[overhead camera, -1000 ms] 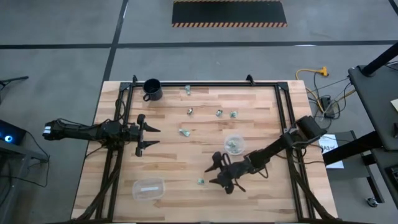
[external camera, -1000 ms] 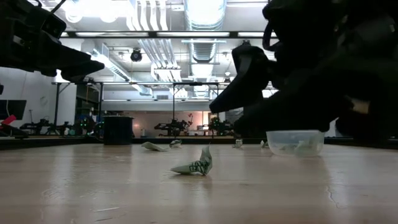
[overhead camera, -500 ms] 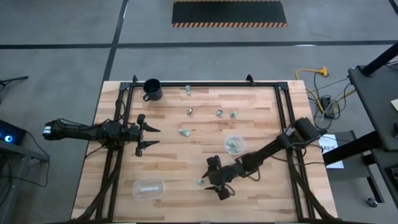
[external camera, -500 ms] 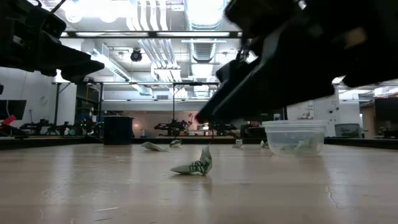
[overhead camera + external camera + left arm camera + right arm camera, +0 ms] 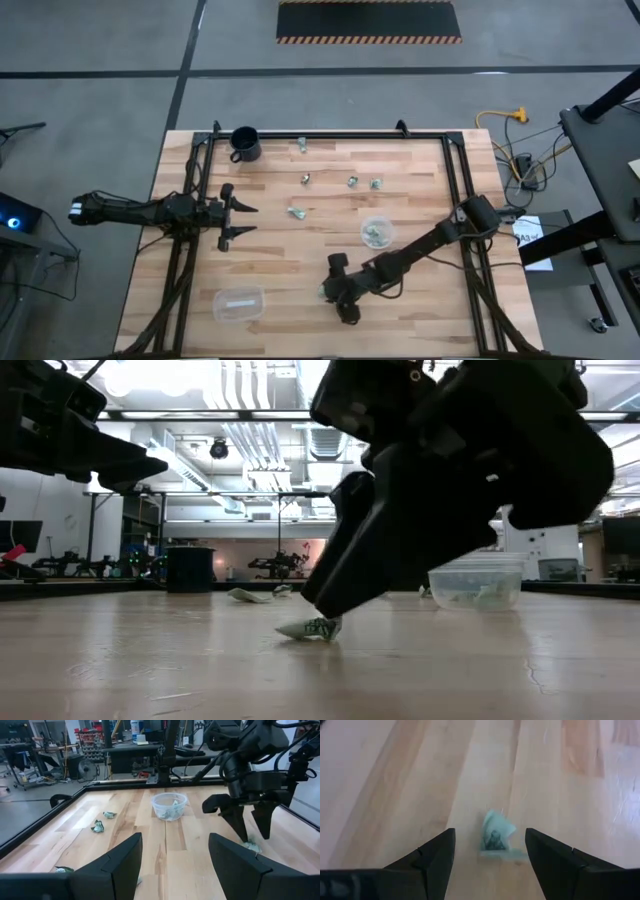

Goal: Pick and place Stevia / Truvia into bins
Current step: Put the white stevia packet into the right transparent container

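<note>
Wooden table (image 5: 280, 260) under 2 dark arms, right gripper down over 1 sweetener packet.

At the left edge the left gripper (image 5: 240, 220) hovered with its fingers spread and nothing between them. Near it on the near-left lay the rounded-rectangular tub (image 5: 238, 303); the black mug (image 5: 244, 144) stood at the far-left corner. Loose packets (image 5: 296, 212) were scattered across the far middle. Right of centre, the round bowl (image 5: 377, 233) held a few packets. At the near middle, the right gripper (image 5: 490, 851) was lowered to the wood, fingers parted on either side of a crumpled packet (image 5: 496, 836), not yet closed on it.
</note>
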Tool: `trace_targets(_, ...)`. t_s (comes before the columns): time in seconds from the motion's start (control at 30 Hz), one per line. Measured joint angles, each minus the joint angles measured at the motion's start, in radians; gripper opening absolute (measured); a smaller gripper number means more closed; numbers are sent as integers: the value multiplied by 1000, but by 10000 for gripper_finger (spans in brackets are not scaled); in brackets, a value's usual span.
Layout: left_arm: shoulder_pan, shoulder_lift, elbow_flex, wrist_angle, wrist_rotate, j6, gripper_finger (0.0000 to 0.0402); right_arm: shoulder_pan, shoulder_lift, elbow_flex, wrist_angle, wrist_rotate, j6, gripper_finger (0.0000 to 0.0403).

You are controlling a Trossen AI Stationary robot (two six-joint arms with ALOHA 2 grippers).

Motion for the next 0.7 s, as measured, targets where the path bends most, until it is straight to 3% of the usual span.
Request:
trace_targets(0.5, 0, -2, 0, 1, 0, 0, 212, -28, 54, -27, 89, -14, 42, 209)
trace_targets(0.7, 0, -2, 0, 0, 0, 0, 212, -42, 59, -26, 93, -51, 42, 150)
